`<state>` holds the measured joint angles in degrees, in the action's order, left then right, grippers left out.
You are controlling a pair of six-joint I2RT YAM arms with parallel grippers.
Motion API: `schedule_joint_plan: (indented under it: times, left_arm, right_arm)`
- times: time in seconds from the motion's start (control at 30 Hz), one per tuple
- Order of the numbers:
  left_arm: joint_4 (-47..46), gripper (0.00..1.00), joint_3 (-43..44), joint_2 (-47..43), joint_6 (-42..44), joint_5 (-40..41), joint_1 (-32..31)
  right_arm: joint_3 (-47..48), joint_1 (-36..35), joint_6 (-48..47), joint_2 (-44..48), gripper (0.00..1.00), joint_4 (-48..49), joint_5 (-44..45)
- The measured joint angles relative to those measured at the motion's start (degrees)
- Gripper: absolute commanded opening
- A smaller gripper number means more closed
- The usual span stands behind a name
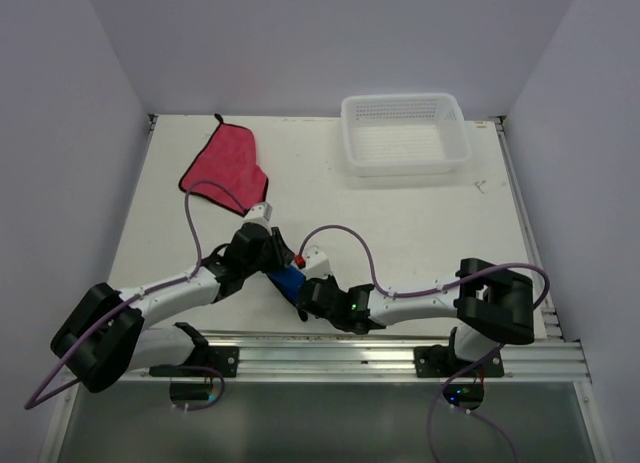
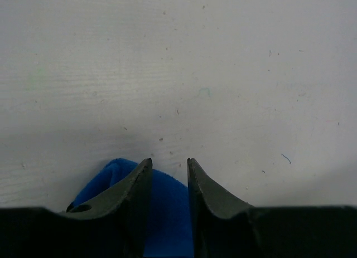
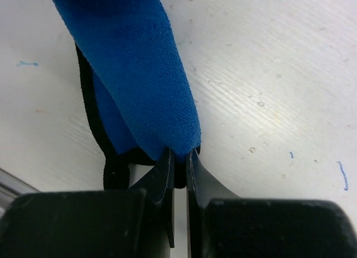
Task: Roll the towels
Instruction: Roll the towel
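Two towels, one basket, two arms, on a white bench [image 1: 420,223].

1. Blue towel [image 1: 288,281]: near the front middle of the bench, between the two wrists; bunched into a narrow folded length, not flat; dark edging shows along its underside in the right wrist view [image 3: 134,74]; it lies on the bench surface and runs away from the right wrist camera.

2. Pink-red towel [image 1: 225,163]: far left part of the bench, well apart from the blue one; spread mostly flat, irregular in outline, dark edging visible, a dark tab at its far corner; touched by neither arm.

3. Basket [image 1: 405,133]: white mesh plastic, far right of the bench, upright; nothing seen in it.

4. Left arm [image 1: 190,278]: reaches in from the left to the blue towel; left jaws stand parted, a gap between the dark fingers [image 2: 134,185]; blue cloth [image 2: 167,219] shows in that gap and to the left of it, low in the view; whether the fingers touch the cloth cannot be told.

5. Right arm [image 1: 420,298]: reaches in from the right to the same towel; right jaws clenched, fingers [image 3: 162,174] nearly together, pinching the dark-edged near end of the blue towel.
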<state>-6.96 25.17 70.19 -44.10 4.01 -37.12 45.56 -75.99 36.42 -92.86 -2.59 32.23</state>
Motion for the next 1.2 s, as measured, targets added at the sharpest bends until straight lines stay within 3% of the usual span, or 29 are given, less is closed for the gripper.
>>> schedule_joint_plan:
  times: [0.33,0.8,1.1,1.2]
  left_arm:
    - [4.46,0.36,0.98,-2.29,1.68,1.92,0.04]
    - [4.87,0.38,-3.45,-4.94,1.66,1.81,0.04]
    - [4.9,0.38,-3.45,-4.2,1.66,1.73,0.11]
    - [4.9,0.34,-3.45,-4.2,1.66,1.64,0.11]
  right_arm:
    - [4.61,-2.08,-4.7,-1.7,0.0,-10.27,6.03]
    - [6.91,-4.72,-7.15,-3.56,0.0,-14.97,10.47]
    - [15.23,-11.58,-7.93,-13.07,0.0,-23.1,21.29]
    - [18.71,-13.84,-7.28,-17.09,0.0,-27.26,25.44]
